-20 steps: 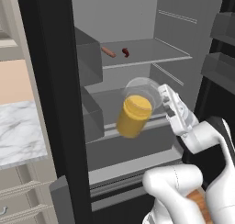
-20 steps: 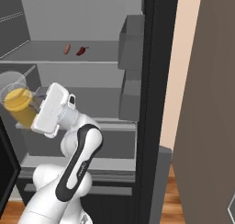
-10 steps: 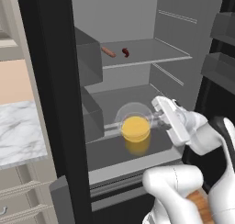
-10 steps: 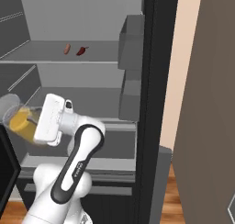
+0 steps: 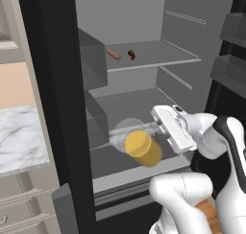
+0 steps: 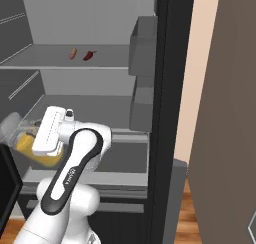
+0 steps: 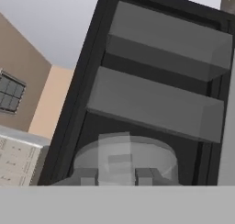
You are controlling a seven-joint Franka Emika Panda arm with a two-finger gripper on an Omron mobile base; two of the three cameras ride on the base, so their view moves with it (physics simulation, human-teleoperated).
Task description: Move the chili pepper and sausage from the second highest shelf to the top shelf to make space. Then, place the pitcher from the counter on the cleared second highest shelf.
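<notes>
My gripper (image 5: 148, 131) is shut on the pitcher (image 5: 140, 147), a clear cup with orange-yellow liquid, holding it tilted over the front of the second highest shelf (image 5: 126, 102). From the right, the pitcher (image 6: 26, 144) hangs left of the gripper (image 6: 31, 132). In the hand view the clear pitcher (image 7: 125, 155) sits between the fingertips of the gripper (image 7: 116, 175). The sausage (image 5: 113, 54) and the dark red chili pepper (image 5: 131, 54) lie side by side on the top shelf (image 5: 161, 55). The right base view shows the sausage (image 6: 73, 53), chili pepper (image 6: 89, 54) and top shelf (image 6: 45, 63) too. The marble counter (image 5: 21, 142) is at the left.
The fridge stands open, with grey door bins (image 5: 93, 65) on its left door and more bins (image 5: 233, 31) on the right. Door bins (image 7: 160, 108) face the hand camera. Beige drawers (image 5: 24, 204) sit under the counter. A dark door edge (image 6: 167, 88) stands right of the arm.
The hand has come down and a little left with the pitcher. The pitcher has sunk toward the second highest shelf and tipped over more. Sausage and pepper have not moved.
</notes>
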